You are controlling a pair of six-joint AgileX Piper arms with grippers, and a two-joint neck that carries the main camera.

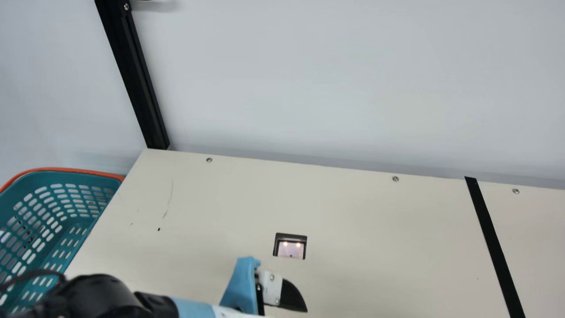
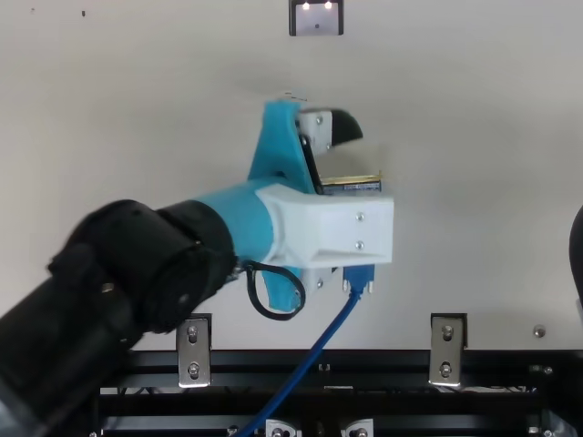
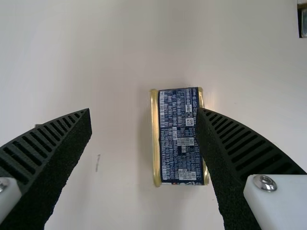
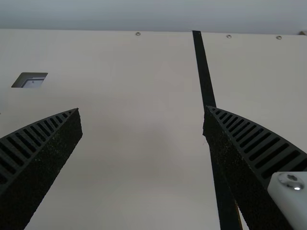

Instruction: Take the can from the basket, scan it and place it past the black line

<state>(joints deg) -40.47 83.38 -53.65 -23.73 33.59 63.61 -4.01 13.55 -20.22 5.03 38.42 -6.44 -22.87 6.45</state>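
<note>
In the top view my left gripper (image 2: 344,127) is over the table, partly under its white mount, beside the can (image 2: 353,188). The left wrist view has the left gripper (image 3: 145,111) open; the can (image 3: 178,136), dark blue with gold rims, lies on the table between and beyond the fingers, nearer one of them, which overlaps its edge. Whether they touch I cannot tell. My right gripper (image 4: 142,109) stands open with nothing between its fingers. The scanner window (image 1: 290,249) is lit in the table. A black line (image 1: 494,245) crosses the table at the main view's right.
At the main view's left, a teal basket (image 1: 73,223) with an orange rim sits beside the table edge. A black post (image 1: 132,75) rises at the table's back left corner. A blue cable (image 2: 314,353) hangs from the left wrist.
</note>
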